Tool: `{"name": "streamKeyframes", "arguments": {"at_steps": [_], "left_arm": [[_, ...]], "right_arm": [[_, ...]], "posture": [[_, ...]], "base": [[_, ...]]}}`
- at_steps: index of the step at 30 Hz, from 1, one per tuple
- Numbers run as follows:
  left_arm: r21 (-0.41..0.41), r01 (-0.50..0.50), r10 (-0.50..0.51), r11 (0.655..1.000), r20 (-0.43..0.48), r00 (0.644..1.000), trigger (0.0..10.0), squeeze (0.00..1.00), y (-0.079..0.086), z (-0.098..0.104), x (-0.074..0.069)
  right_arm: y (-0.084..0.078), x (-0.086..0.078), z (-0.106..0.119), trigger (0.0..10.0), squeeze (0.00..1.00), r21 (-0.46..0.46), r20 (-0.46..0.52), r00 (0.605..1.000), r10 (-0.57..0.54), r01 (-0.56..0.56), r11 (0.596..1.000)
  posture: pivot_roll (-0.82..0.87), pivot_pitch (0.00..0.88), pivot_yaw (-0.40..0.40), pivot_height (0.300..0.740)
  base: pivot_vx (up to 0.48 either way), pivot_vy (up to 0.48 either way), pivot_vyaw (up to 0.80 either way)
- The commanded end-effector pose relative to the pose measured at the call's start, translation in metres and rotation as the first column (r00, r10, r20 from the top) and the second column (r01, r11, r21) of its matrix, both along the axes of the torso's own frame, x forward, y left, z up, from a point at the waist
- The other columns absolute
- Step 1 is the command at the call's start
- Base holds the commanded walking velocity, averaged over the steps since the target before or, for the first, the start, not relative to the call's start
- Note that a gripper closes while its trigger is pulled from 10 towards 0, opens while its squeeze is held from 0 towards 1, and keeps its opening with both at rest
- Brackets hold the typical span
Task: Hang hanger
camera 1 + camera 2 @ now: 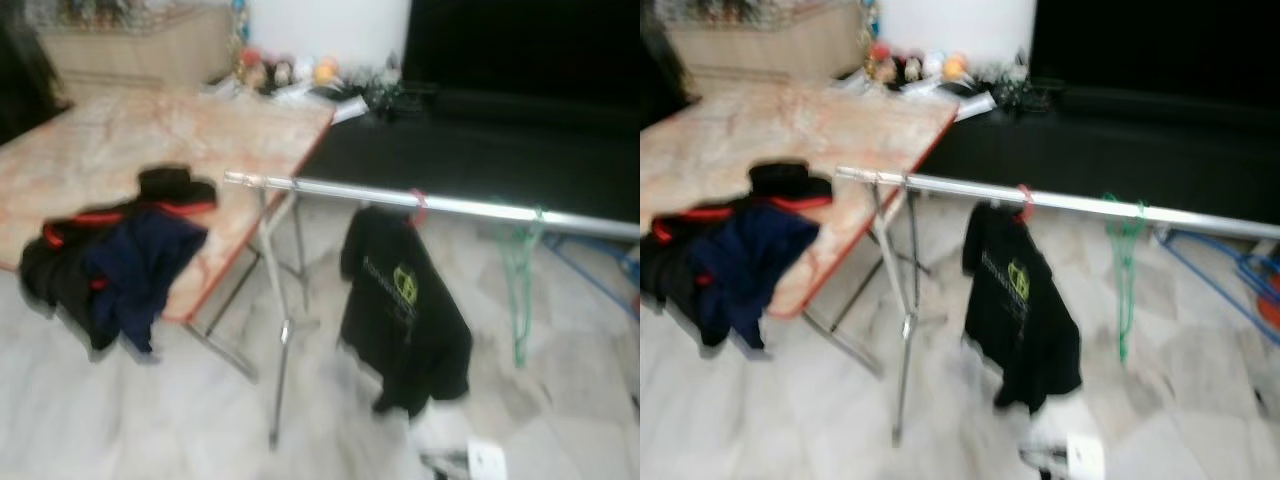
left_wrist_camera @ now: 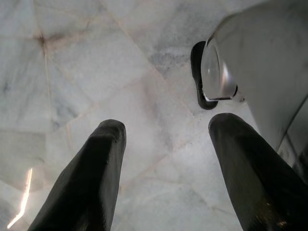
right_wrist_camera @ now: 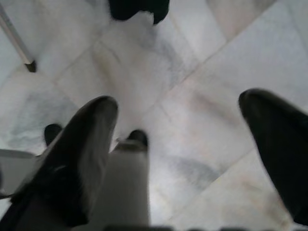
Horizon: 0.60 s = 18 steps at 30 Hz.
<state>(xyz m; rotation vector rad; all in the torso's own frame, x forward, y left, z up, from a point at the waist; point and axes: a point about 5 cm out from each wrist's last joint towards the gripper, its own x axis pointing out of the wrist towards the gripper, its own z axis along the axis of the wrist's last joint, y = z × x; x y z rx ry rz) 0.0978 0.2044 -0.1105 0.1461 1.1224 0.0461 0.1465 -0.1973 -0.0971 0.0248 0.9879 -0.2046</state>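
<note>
A silver clothes rail (image 1: 470, 207) runs across the middle of the eye views on a folding metal stand (image 1: 283, 330). A black T-shirt (image 1: 404, 312) with a green print hangs from it on a red hanger (image 1: 419, 205). An empty green hanger (image 1: 520, 272) hangs further right on the rail. Dark clothes with red trim (image 1: 115, 255) lie on the near edge of the marble-top table (image 1: 150, 135). My left gripper (image 2: 166, 139) is open over the marble floor, holding nothing. My right gripper (image 3: 180, 113) is also open and empty above the floor.
Small toys and clutter (image 1: 300, 75) sit at the table's far edge. A black sofa or cabinet (image 1: 480, 130) stands behind the rail. Blue hangers hang from the rail at the right. A white object (image 1: 470, 462) shows at the bottom.
</note>
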Motion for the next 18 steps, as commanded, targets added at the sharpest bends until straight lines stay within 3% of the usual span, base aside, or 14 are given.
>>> {"name": "streamKeyframes", "arguments": {"at_steps": [1,8,18], "left_arm": [[-0.007,0.008,-0.008,1.0,-0.017,1.0,10.0,0.0,-0.0017,-0.0013,-0.0037],[0.007,0.035,-0.035,0.999,-0.027,0.999,10.0,0.0,-0.0011,-0.0012,-0.0028],[0.017,0.038,-0.037,0.999,-0.027,0.999,10.0,0.0,-0.0005,-0.0008,-0.0008]], "right_arm": [[-0.0065,-0.0046,-0.0007,10.0,0.0,-0.013,-0.011,1.0,-0.014,0.014,1.0],[-0.0085,-0.0042,-0.0003,10.0,0.0,-0.014,-0.009,1.0,-0.027,0.027,1.0],[-0.0093,0.0002,0.0014,10.0,0.0,-0.012,0.002,1.0,-0.027,0.027,1.0]], "posture": [[-0.05,0.0,0.009,0.74],[-0.05,0.0,0.011,0.74],[-0.05,0.0,0.014,0.74]], "base": [[-0.277,0.0,0.0],[-0.274,0.0,0.0],[0.0,0.0,0.0]]}}
